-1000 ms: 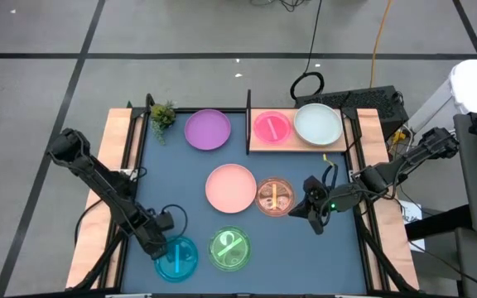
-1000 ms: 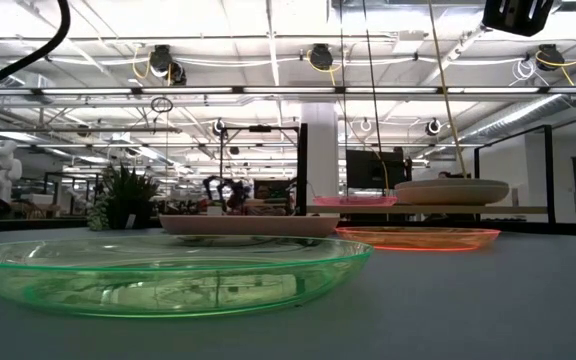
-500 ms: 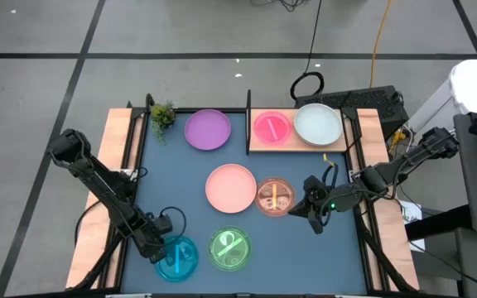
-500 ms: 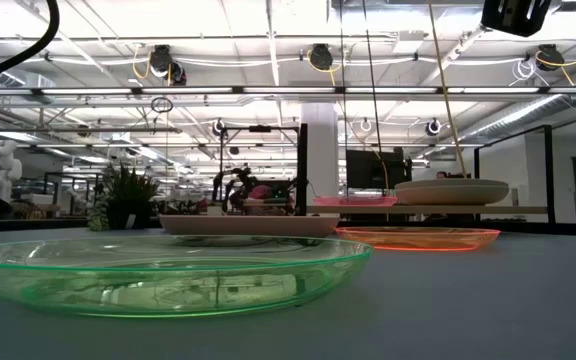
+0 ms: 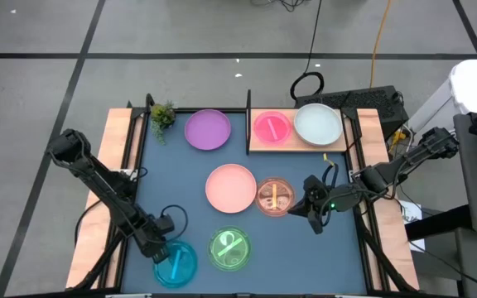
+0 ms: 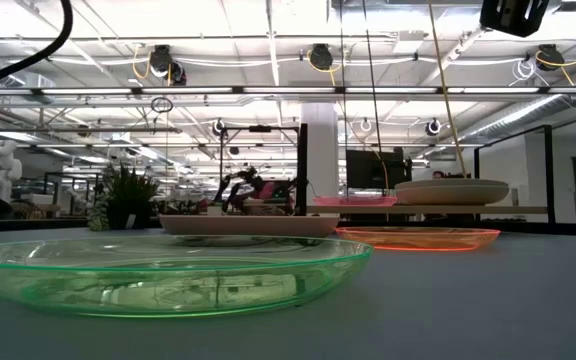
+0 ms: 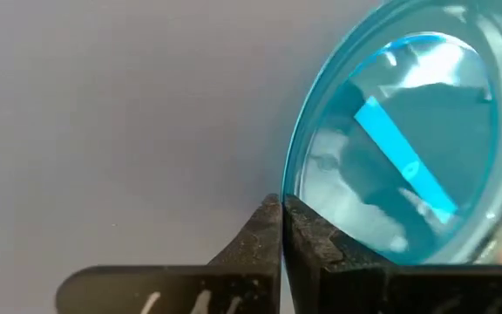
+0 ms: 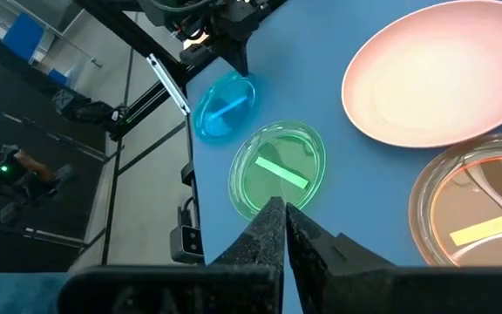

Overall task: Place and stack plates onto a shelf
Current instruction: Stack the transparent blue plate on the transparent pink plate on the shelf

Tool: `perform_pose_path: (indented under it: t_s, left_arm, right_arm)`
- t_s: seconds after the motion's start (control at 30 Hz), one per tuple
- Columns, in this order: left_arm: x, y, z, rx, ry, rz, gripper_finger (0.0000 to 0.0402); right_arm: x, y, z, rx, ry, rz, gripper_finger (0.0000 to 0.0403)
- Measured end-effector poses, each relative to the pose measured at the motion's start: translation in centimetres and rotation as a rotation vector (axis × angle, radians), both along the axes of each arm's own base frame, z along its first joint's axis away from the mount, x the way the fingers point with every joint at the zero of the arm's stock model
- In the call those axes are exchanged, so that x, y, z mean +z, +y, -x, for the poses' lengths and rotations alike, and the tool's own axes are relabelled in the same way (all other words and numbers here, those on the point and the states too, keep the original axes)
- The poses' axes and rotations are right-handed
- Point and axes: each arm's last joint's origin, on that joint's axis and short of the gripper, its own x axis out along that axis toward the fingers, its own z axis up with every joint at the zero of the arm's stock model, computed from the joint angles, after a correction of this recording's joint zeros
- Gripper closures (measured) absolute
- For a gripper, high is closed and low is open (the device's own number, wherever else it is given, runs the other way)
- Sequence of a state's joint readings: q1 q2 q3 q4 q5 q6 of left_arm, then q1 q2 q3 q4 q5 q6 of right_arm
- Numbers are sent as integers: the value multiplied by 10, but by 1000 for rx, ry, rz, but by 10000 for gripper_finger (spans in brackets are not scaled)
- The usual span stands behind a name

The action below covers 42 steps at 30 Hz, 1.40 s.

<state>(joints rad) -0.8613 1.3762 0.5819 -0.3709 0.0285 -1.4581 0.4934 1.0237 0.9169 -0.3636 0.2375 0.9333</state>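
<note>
Closing since prior frame | L tool pinches cyan plate rim

You see a dark blue table holding purple, pink, orange-brown, green and cyan plates. Your light-wood shelf carries a magenta plate and a pale mint-white one.

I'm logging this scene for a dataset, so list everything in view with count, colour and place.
Large plates: three; purple on table by plant, pink at table centre, pale mint-white on shelf.
Small translucent plates: four; magenta on shelf, orange-brown beside pink, green and cyan at near edge.
Shelf: one, light wood, far right.
Plant: one, green, far left corner.
Left gripper: shut on cyan plate's rim.
Right gripper: shut, beside orange-brown plate.
</note>
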Motion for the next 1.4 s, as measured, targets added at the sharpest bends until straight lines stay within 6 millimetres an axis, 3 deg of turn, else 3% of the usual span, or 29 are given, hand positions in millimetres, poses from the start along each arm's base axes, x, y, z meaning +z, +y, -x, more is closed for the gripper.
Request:
perform_pose_path:
  t_s: [0.3,0.63,0.83,1.13,1.4]
  left_arm:
    - [14,-7,-13,70,-36,88,400]
    - [34,-6,-33,172,-158,71,401]
    - [49,-5,-47,134,-216,82,401]
    - [74,6,-73,117,-308,81,401]
    - [97,26,-98,142,-413,41,401]
  right_arm:
    - [0,0,0,-2,3,-12,403]
    - [1,0,0,-24,3,-54,403]
    - [1,0,0,-50,12,-96,403]
    - [1,0,0,-66,13,-104,403]
    - [1,-3,-1,-211,8,-188,403]
